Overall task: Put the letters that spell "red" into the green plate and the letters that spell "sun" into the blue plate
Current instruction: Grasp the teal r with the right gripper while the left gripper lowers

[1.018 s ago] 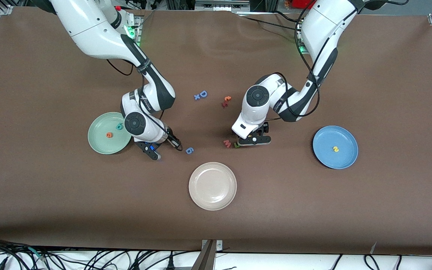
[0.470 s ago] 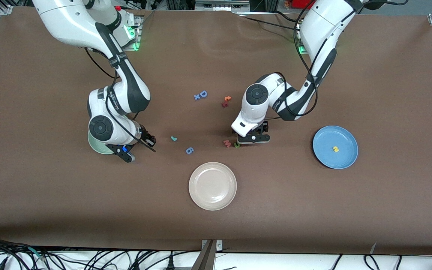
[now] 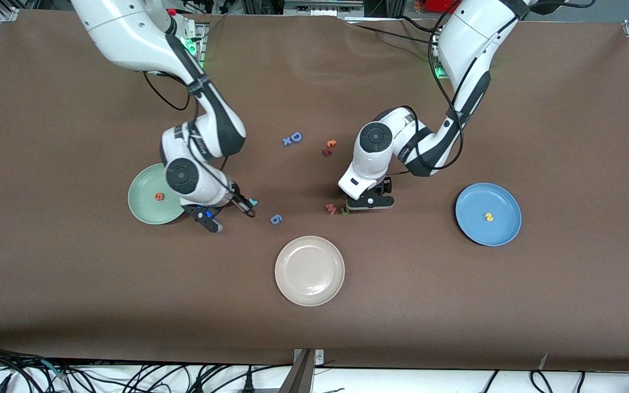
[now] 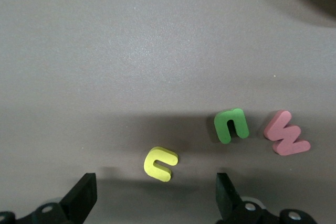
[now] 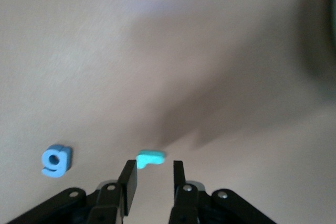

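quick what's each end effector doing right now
Left end effector: open, holding nothing, over the small yellow foam "u".
Right end effector: partly open, holding nothing, just short of the thin teal foam "r".

**Hidden, cropped and unclear**

The right arm's wrist covers one side of the green plate, so whatever lies on that part cannot be seen; only the orange "e" shows on the bare part. The right gripper is cut off by the right wrist view's edge, and a dark blurred shape fills that picture's corner. In the front view the left arm's hand hides the yellow "u", and the green "n" peeks out half covered. The left gripper's fingers are cropped at the left wrist view's edge. A pale rim is clipped at that picture's corner. The dark red piece beside the orange "c" is too small to read.
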Action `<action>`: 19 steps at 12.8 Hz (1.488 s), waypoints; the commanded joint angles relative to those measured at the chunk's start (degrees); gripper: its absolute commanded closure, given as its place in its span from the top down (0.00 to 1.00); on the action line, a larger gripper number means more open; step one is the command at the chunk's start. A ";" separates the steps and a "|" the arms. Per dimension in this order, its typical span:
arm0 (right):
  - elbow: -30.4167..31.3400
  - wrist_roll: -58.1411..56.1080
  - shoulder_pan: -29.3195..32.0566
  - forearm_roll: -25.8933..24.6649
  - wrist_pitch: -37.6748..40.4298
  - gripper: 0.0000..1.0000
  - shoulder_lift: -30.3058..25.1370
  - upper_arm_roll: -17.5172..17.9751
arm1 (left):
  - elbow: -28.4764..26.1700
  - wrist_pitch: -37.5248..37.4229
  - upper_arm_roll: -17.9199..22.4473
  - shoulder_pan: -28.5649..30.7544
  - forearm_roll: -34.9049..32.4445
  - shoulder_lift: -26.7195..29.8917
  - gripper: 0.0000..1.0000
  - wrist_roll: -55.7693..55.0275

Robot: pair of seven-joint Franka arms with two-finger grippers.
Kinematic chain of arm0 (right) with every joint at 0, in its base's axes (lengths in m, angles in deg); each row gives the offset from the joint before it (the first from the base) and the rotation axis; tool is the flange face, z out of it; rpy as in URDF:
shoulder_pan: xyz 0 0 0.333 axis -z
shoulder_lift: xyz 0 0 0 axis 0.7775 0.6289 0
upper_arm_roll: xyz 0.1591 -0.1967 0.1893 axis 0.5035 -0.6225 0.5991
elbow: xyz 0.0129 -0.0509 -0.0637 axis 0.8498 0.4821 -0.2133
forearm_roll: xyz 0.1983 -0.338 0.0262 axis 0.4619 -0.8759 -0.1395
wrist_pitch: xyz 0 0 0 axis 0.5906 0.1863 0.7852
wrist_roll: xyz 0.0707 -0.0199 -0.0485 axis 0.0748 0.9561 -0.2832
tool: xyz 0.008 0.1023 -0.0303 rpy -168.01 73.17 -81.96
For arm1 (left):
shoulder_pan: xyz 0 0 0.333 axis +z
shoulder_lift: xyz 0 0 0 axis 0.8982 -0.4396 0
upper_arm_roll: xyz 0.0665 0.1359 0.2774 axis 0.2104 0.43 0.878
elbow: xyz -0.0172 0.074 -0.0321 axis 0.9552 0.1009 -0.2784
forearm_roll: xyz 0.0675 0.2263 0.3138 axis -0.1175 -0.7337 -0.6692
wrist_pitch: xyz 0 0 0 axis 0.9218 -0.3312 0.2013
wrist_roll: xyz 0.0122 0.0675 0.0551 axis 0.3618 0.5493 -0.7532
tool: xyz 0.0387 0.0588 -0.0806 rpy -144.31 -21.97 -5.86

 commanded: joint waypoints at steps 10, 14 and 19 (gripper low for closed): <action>0.87 1.07 -1.20 0.00 -3.79 0.35 2.32 -0.39 | 0.29 3.07 0.11 0.77 -2.05 -1.68 0.86 -1.32; 0.17 0.81 -1.20 0.18 -2.47 0.35 1.70 -0.39 | 0.29 2.98 0.11 0.86 -1.97 -1.68 0.70 -1.41; 0.17 0.81 -1.12 0.00 -1.86 0.35 1.70 -0.48 | 0.29 3.07 0.11 1.21 -1.79 -1.59 0.52 -1.41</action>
